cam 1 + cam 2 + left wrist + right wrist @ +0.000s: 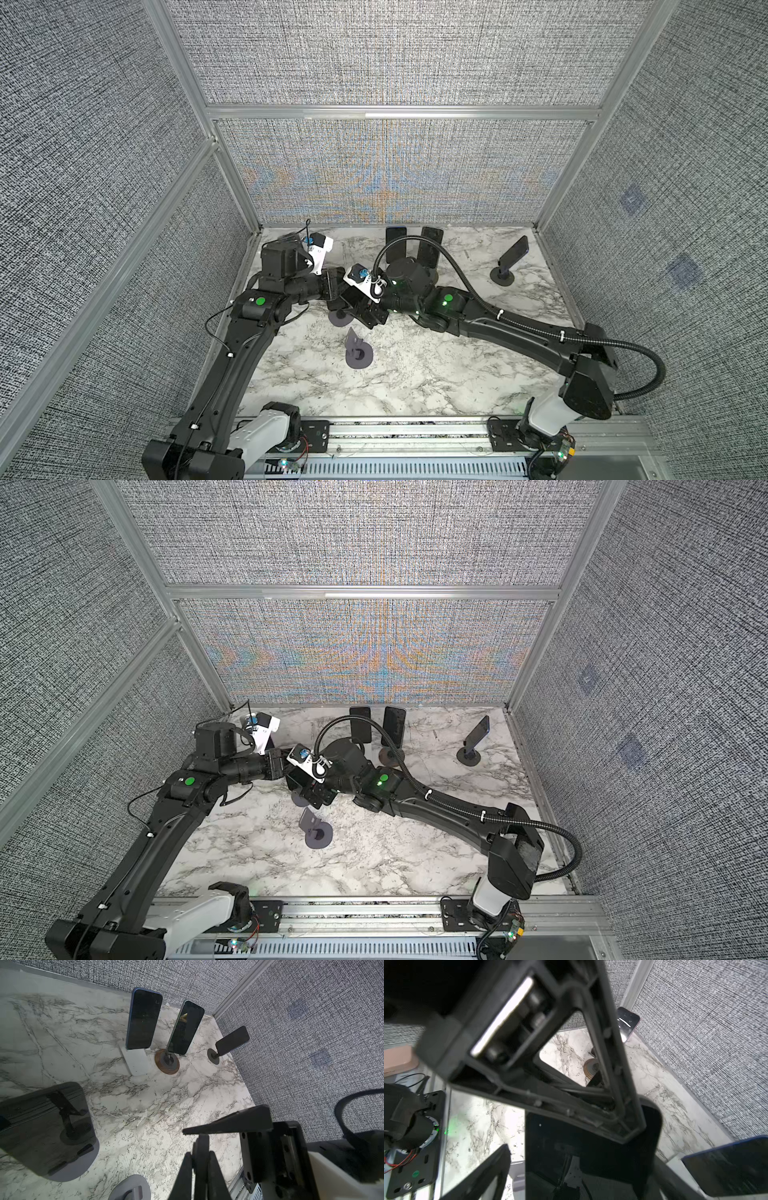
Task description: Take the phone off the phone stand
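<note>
Phone (pixel 591 1147) is held upright above the middle of the marble table (pixel 436 374), its dark screen facing my right wrist camera. In both top views my two wrists hide it.

My left gripper (pixel 200 1147) is pinched together on a thin dark slab seen edge-on, which I take to be the phone's top edge. In the right wrist view one of its fingers (pixel 623 1122) overlaps the screen's upper corner. My right gripper (pixel 583 1159) straddles the phone with its jaws apart. A strip of marble shows between one finger and the phone's side, so that hand has no hold yet.

Just under the grip, at about 7 o'clock in a top view, the round base of the phone stand (pixel 337 319) peeks out. The phone is not seated on it, but held in the air, clear of it.

An empty stand (pixel 358 353) sits near at 6 o'clock. An upright phone (pixel 395 245) and its neighbour (pixel 430 247) stand at about 1 o'clock. A third phone (pixel 514 252) is toward 2 o'clock, well apart.

By my reckoning the reach and the first hold are done. Closing my right hand to take over the phone and setting it down are left.
</note>
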Robot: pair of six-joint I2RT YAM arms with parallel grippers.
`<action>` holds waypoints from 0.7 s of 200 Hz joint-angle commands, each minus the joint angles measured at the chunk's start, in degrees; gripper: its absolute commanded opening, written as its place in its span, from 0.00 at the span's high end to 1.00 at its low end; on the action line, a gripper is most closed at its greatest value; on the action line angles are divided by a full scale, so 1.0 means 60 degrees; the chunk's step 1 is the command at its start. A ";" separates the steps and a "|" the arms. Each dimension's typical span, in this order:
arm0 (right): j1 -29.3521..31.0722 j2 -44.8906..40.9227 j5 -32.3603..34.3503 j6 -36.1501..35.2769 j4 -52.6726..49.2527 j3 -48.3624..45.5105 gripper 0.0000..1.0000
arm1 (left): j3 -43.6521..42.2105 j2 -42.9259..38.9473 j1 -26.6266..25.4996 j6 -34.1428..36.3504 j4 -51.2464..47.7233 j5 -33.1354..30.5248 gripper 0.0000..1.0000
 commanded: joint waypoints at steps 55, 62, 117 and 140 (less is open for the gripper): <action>0.0044 -0.0030 0.0653 0.0353 0.0690 -0.0191 0.38 | -0.0187 -0.0089 0.0001 -0.0257 0.0857 0.0066 1.00; 0.0041 -0.0029 0.0593 0.0373 0.0691 -0.0191 0.38 | -0.0208 -0.0092 0.0003 -0.0242 0.0874 0.0091 1.00; -0.0008 -0.0015 0.0434 0.0536 0.0694 -0.0213 0.45 | -0.0322 -0.0150 0.0000 -0.0344 0.1194 0.0260 1.00; -0.0090 -0.0015 0.0620 0.0815 0.0620 -0.0206 0.48 | -0.0383 -0.0171 0.0005 -0.0344 0.1256 0.0152 0.65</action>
